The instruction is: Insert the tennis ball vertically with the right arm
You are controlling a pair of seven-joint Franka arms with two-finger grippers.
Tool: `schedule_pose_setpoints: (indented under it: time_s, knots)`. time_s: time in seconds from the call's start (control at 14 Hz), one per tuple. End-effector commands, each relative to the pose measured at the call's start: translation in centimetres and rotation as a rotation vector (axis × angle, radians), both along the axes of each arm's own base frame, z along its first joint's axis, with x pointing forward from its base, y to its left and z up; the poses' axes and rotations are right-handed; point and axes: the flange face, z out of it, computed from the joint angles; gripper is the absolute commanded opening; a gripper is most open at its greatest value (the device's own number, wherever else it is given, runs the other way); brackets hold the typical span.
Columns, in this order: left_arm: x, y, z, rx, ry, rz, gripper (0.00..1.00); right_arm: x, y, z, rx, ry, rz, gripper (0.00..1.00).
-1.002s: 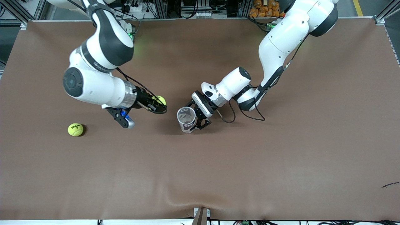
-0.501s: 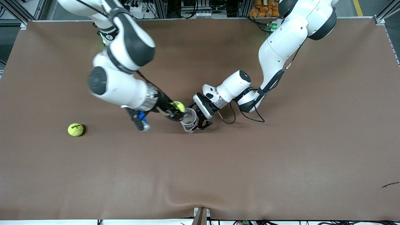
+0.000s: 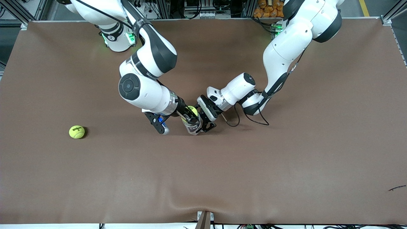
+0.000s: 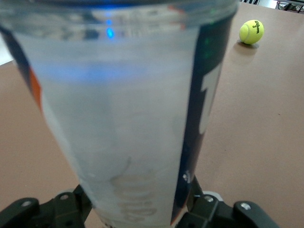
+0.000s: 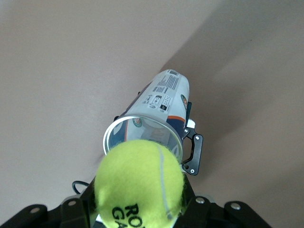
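Observation:
My right gripper (image 3: 190, 115) is shut on a yellow tennis ball (image 3: 191, 111) and holds it right over the open mouth of a clear plastic ball tube (image 3: 192, 128). In the right wrist view the ball (image 5: 140, 183) sits between the fingers, with the tube's round rim (image 5: 116, 130) just past it. The tube stands slightly tilted on the brown table, gripped low on its side by my left gripper (image 3: 201, 126), which is shut on it. The tube (image 4: 123, 118) fills the left wrist view. I cannot tell whether the ball touches the rim.
A second tennis ball (image 3: 77, 131) lies on the brown table (image 3: 254, 165) toward the right arm's end; it also shows as a small ball (image 4: 251, 32) in the left wrist view. A black cable (image 3: 236, 120) loops by the left wrist. A small dark scrap (image 3: 396, 188) lies near the front corner.
My right arm has swung toward the middle of the table, carrying the tennis ball up to and over the tube's mouth. The left arm and the tube have barely shifted.

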Motion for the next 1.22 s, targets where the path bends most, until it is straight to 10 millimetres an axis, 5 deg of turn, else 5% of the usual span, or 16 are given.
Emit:
schedule_pose_setpoints:
  time_s: [0.0, 0.29, 0.36, 0.43, 0.5, 0.86, 1.15]
  knots:
    - [0.2, -0.1, 0.2, -0.013, -0.022, -0.011, 0.77, 0.3, 0.5, 0.3, -0.014, -0.015, 0.001, 0.23]
    - [0.3, 0.0, 0.2, -0.012, -0.022, -0.010, 0.77, 0.3, 0.5, 0.1, -0.015, -0.013, 0.002, 0.41]
    - [0.3, 0.0, 0.2, -0.013, -0.022, -0.010, 0.77, 0.3, 0.4, 0.0, -0.016, -0.013, 0.004, 0.52]
    - [0.3, 0.0, 0.2, -0.012, -0.022, -0.010, 0.77, 0.4, 0.3, 0.1, -0.015, -0.014, 0.002, 0.85]
    - [0.3, 0.0, 0.2, -0.013, -0.022, -0.010, 0.77, 0.3, 0.5, 0.1, -0.015, -0.013, 0.002, 1.00]
    - [0.5, 0.2, 0.2, -0.012, -0.022, -0.007, 0.77, 0.5, 0.2, 0.2, -0.015, -0.014, -0.001, 1.00]
    - [0.5, 0.2, 0.1, -0.010, -0.022, -0.007, 0.77, 2.0, -3.5, -0.4, -0.044, -0.024, 0.037, 1.00]
